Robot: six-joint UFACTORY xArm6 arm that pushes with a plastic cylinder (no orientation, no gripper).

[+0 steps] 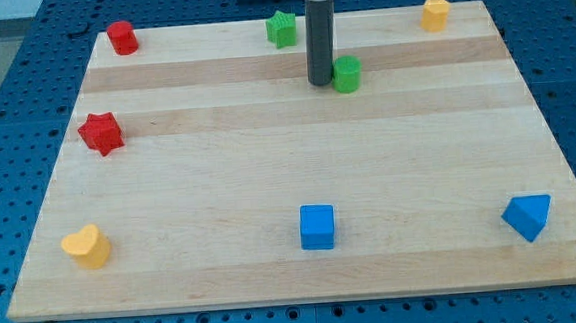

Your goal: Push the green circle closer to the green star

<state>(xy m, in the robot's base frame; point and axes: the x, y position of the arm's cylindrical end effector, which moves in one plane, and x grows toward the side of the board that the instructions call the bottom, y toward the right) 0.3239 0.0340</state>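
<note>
My tip (320, 81) touching green circle (347, 75) at its left side; green star (281, 29) up-left; no gripper, no readable writing.

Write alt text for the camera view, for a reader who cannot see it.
My tip rests just left of the green circle, with the green star up-left near the wooden board's top edge. Red, yellow and blue blocks sit around the board's edges.
</note>
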